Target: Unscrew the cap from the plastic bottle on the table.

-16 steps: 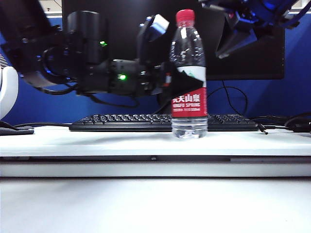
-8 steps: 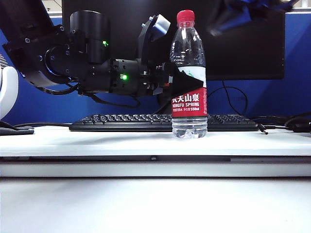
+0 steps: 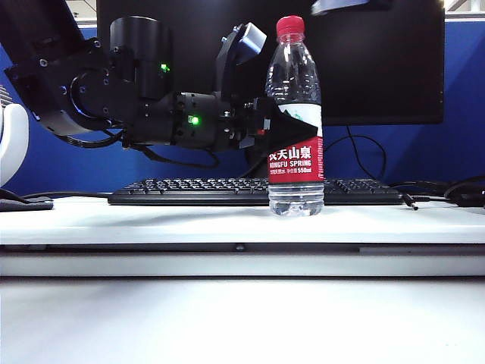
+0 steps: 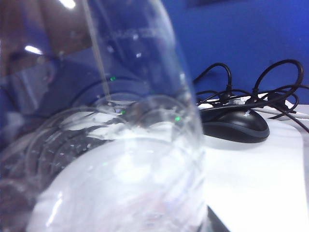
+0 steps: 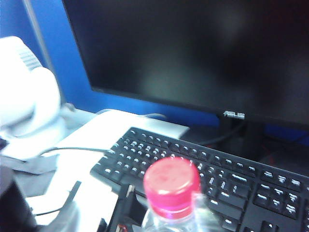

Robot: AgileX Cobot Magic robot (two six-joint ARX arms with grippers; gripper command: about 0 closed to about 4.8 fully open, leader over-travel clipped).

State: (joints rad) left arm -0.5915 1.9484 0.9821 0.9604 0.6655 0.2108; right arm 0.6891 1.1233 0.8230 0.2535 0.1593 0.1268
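The plastic bottle point(image 3: 295, 114) stands upright on the table point(image 3: 151, 220), its red cap point(image 3: 290, 26) screwed on the neck. My left gripper point(image 3: 267, 125) reaches in from the left and is shut on the bottle's middle, just above the red label. In the left wrist view the clear bottle wall point(image 4: 120, 145) fills most of the frame and hides the jaws. Only a blurred sliver of my right gripper point(image 3: 345, 4) shows at the top edge, up and right of the cap. The right wrist view looks down on the cap point(image 5: 171, 186) with no fingers of its own showing.
A black keyboard point(image 3: 189, 189) lies behind the bottle, a dark monitor point(image 3: 379, 68) behind that. A black mouse point(image 4: 236, 126) and tangled cables lie at the right. A white rounded object point(image 3: 11, 144) stands at the far left.
My right gripper has lifted from beside the cap almost out of the top of the exterior view. The left gripper has stayed on the bottle, which shifted slightly.
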